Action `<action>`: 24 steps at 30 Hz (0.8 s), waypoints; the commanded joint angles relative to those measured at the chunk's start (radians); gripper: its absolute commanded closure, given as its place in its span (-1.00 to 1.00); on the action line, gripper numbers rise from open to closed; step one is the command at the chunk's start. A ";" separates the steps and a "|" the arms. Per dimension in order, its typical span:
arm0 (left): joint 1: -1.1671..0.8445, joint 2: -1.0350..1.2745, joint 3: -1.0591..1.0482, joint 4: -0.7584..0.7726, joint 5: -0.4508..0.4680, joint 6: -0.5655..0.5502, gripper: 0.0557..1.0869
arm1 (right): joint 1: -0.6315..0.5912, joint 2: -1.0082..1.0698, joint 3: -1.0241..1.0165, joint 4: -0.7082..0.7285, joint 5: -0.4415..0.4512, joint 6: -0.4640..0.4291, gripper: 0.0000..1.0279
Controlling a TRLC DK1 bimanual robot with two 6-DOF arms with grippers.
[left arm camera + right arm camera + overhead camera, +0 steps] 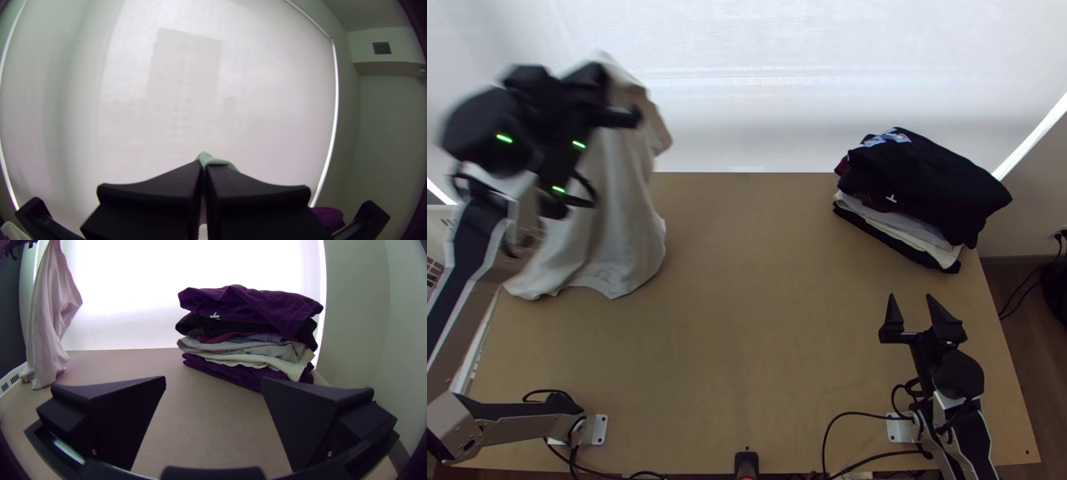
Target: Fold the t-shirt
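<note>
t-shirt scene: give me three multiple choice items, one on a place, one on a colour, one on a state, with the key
1. Where is the stack of clothes?
A) near left of the table
B) far right of the table
C) under the t-shirt

2. What colour is the t-shirt?
A) dark green
B) bright red
C) pale, near white

3. How is the right end effector?
A) open
B) shut on a sleeve
C) shut on nothing

1 B: the top view shows the stack there.
2 C: the cloth hanging from the left end effector is pale.
3 A: the right wrist view shows a wide gap between its fingers.
</note>
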 commanded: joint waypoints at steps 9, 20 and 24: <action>-0.347 0.136 -0.257 0.468 -0.029 0.208 0.93 | -0.004 -0.002 -0.011 0.001 0.008 0.013 -0.93; -0.531 0.395 -0.074 0.555 -0.086 0.194 0.93 | -0.004 -0.002 -0.011 0.001 0.008 0.013 -0.93; -0.557 0.472 0.004 0.572 -0.112 0.192 0.93 | -0.004 -0.002 -0.011 0.001 0.008 0.013 -0.93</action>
